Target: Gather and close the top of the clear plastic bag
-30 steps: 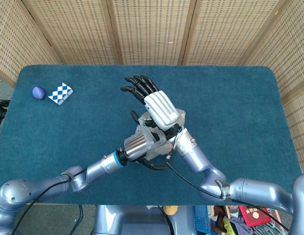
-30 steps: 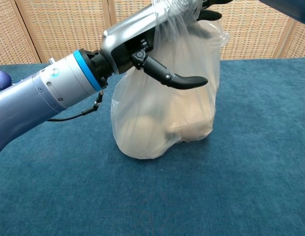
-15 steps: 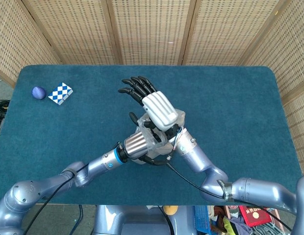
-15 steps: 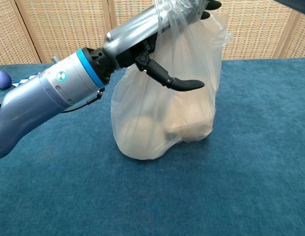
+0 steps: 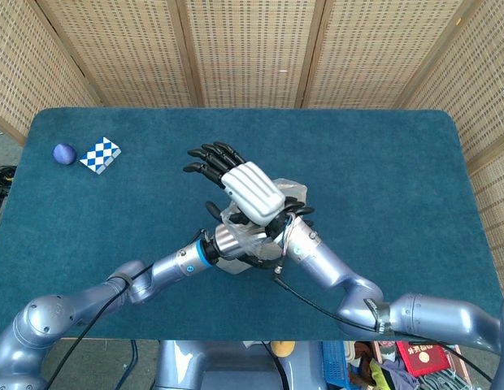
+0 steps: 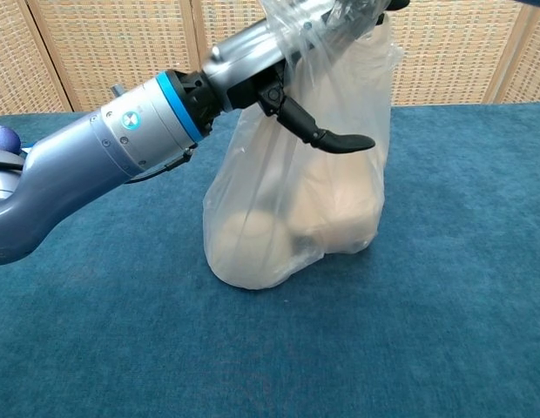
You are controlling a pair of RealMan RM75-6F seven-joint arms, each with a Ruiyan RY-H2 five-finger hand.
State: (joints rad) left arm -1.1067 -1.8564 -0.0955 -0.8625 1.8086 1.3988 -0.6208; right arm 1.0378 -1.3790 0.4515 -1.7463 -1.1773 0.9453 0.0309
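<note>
While the clear bag [image 6: 292, 205] stands mid-surface, its top is bunched and looped over the open left hand [image 6: 292, 39]. Above it, the right hand [image 5: 250, 190] is held flat, fingers [image 5: 205, 159] spread, holding nothing. Gathering looks mostly done; closing remains.

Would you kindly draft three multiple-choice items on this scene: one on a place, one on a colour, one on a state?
1. Where is the checkered block?
A. inside the bag
B. far-left part of the table, beside the small ball
C. under the right hand

2. What colour is the table cover?
A. teal blue
B. red
C. white

3. How is the plastic bag?
A. lying flat
B. standing, top gathered at the left hand
C. hanging clear of the table

Key: 1 B, they sit side by side; 2 A, plainly blue; 3 B, its base rests on the cover.
</note>
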